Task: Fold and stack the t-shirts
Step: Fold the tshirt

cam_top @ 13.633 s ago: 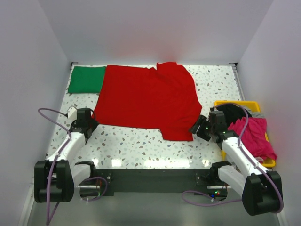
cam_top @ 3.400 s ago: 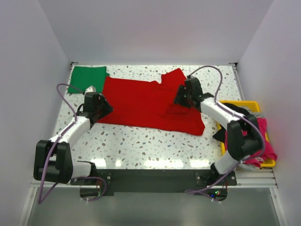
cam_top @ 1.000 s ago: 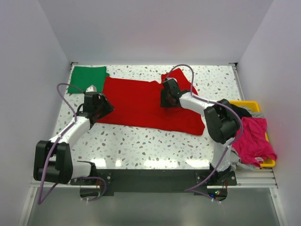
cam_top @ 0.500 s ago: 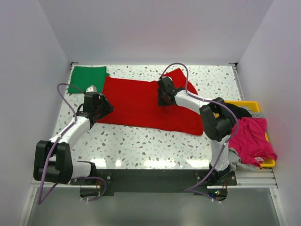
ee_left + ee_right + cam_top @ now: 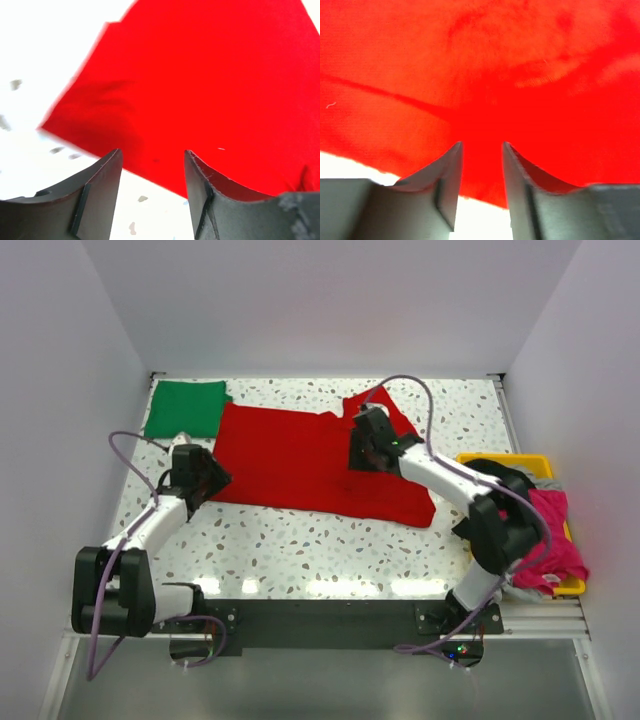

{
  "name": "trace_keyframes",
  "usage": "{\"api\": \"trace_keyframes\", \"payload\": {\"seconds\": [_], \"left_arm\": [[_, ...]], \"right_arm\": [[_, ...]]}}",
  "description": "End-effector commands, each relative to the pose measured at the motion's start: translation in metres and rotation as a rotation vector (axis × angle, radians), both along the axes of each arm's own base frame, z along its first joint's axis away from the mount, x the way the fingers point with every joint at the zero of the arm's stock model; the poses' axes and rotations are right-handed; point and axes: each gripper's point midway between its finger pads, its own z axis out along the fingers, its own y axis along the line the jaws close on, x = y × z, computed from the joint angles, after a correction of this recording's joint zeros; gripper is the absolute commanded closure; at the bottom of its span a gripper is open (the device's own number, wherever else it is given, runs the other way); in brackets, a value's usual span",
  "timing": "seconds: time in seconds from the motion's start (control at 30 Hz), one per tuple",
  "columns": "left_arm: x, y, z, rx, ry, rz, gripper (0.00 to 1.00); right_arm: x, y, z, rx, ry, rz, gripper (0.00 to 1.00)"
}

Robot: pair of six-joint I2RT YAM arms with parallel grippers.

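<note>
One red t-shirt (image 5: 290,455), green t-shirt (image 5: 183,408), speckled table (image 5: 300,540) | white walls (image 5: 330,310) | left claw (image 5: 152,154) apart | right claw (image 5: 481,145) seemingly apart

The right arm (image 5: 440,475) covers part of the red shirt (image 5: 290,455) and the tray's (image 5: 492,457) left side. Clothes (image 5: 558,540) hide most of the tray. In both wrist views the shirt runs off the frame, soft with blur.

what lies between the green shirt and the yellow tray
The red t-shirt, spread out on the table, with the right gripper over it, as the top view shows.
</note>
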Motion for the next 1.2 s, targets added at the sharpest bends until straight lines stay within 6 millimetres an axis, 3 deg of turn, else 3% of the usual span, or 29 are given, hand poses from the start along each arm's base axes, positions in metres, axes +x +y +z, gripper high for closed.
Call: {"api": "trace_keyframes", "payload": {"seconds": [0.0, 0.03, 0.1, 0.13, 0.17, 0.2, 0.27, 0.3, 0.4, 0.53, 0.7, 0.87, 1.0, 1.17], "left_arm": [[-0.006, 0.026, 0.005, 0.003, -0.045, 0.145, 0.44], [-0.009, 0.032, 0.004, 0.004, -0.049, 0.189, 0.44], [-0.019, 0.037, 0.000, 0.005, -0.051, 0.233, 0.45], [-0.021, 0.041, -0.001, 0.004, -0.059, 0.259, 0.46], [-0.025, 0.042, -0.007, 0.005, -0.055, 0.271, 0.46], [-0.027, 0.044, -0.007, 0.006, -0.060, 0.286, 0.46], [-0.030, 0.049, -0.014, 0.020, -0.055, 0.314, 0.45], [-0.030, 0.052, -0.014, 0.024, -0.057, 0.323, 0.45], [-0.027, 0.055, -0.018, 0.031, -0.072, 0.323, 0.45], [-0.018, 0.059, -0.015, 0.010, -0.121, 0.317, 0.46], [-0.018, 0.059, -0.028, 0.006, -0.085, 0.316, 0.47], [-0.020, 0.060, -0.036, 0.008, -0.073, 0.321, 0.48], [-0.019, 0.063, -0.041, 0.014, -0.060, 0.326, 0.50], [-0.019, 0.065, -0.047, 0.021, -0.042, 0.333, 0.53]], "right_arm": [[-0.036, -0.029, 0.025, 0.067, -0.029, -0.091, 0.56], [-0.045, -0.034, 0.040, 0.127, -0.051, -0.112, 0.55], [-0.071, -0.045, 0.024, 0.142, -0.010, -0.129, 0.53], [-0.079, -0.049, 0.022, 0.163, -0.004, -0.149, 0.52], [-0.086, -0.054, 0.033, 0.193, -0.033, -0.161, 0.50], [-0.099, -0.061, 0.018, 0.183, -0.005, -0.172, 0.50], [-0.110, -0.066, 0.024, 0.231, -0.021, -0.206, 0.49], [-0.121, -0.071, 0.010, 0.225, 0.005, -0.215, 0.48], [-0.133, -0.075, 0.001, 0.269, 0.013, -0.247, 0.48], [-0.139, -0.085, -0.013, 0.257, 0.024, -0.289, 0.46], [-0.139, -0.099, -0.028, 0.245, 0.039, -0.338, 0.44], [-0.131, -0.128, -0.040, 0.244, 0.067, -0.412, 0.44], [-0.128, -0.145, -0.041, 0.241, 0.066, -0.455, 0.43], [-0.127, -0.147, -0.044, 0.251, 0.069, -0.480, 0.43]]}}
